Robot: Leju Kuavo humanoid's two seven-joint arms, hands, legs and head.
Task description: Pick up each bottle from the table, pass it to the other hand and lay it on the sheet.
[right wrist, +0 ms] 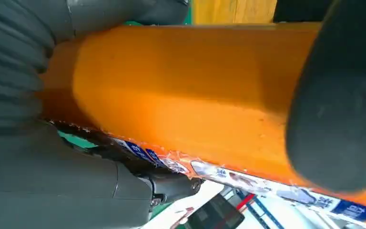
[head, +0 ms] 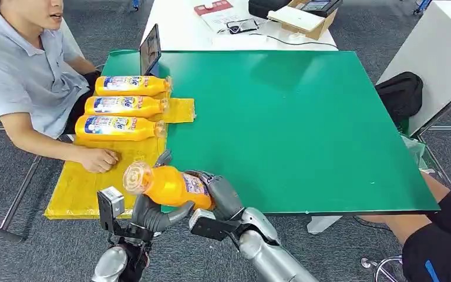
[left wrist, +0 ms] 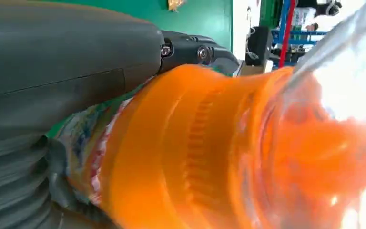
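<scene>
Both hands grip one orange bottle (head: 170, 185) at the near edge of the green bench (head: 305, 129): right hand (head: 220, 197) wrapped round its base, left hand (head: 152, 211) cupping under its neck, cap end out. Three more bottles (head: 126, 106) lie side by side on the yellow sheet (head: 82, 182), just beyond. A person's hand (head: 97, 158) rests on the sheet beside them.

bright even indoor light, head view sharp, wrist views blurred close-up, glare on bottle cap (left wrist: 343, 95)
</scene>
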